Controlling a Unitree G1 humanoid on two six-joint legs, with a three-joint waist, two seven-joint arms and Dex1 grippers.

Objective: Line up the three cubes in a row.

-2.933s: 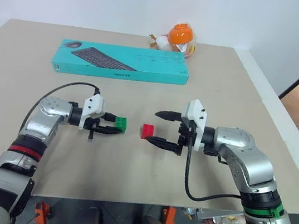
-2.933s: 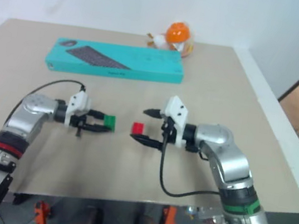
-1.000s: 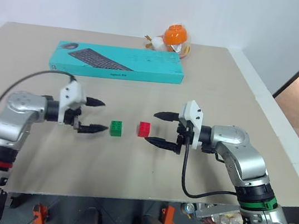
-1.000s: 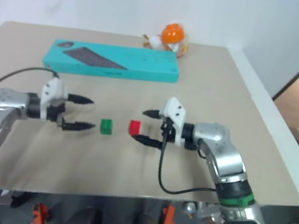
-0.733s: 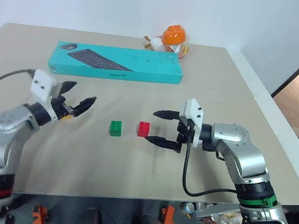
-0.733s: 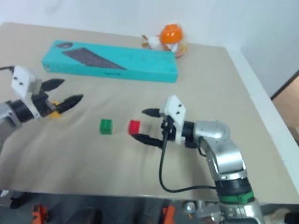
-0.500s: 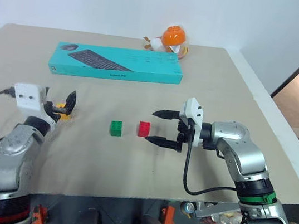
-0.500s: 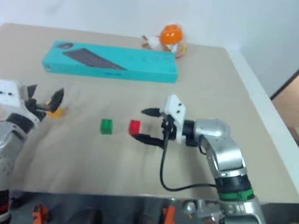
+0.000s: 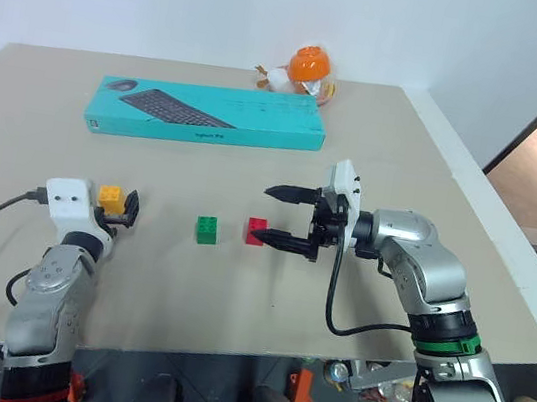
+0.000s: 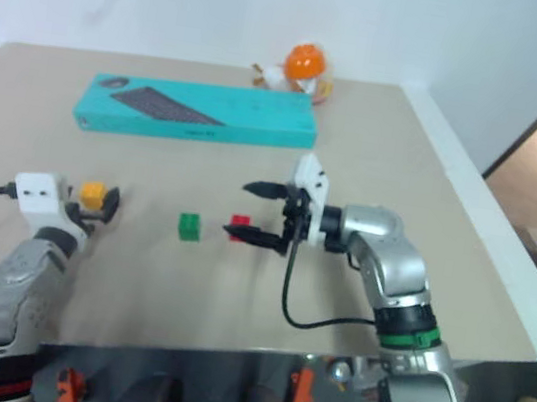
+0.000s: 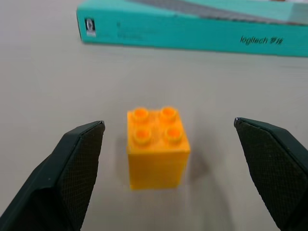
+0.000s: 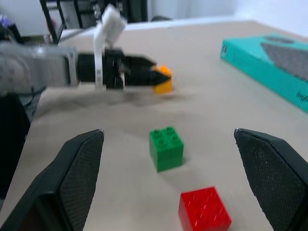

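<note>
Straddling yellow cube point(image 11: 156, 147) with left gripper point(image 11: 180, 159) jaws wide, empty; keep centred, close square, right gripper point(image 9: 284, 218) jaws wide too.

The left gripper point(image 11: 168, 163) sits low over the surface, pointing straight ahead, its two black fingers point(image 11: 72, 168) spread wide and holding nothing. The right gripper point(image 9: 286, 217) is turned inward across the body toward the left arm, its fingers point(image 9: 285, 192) likewise parted wide and empty, side by side.
</note>
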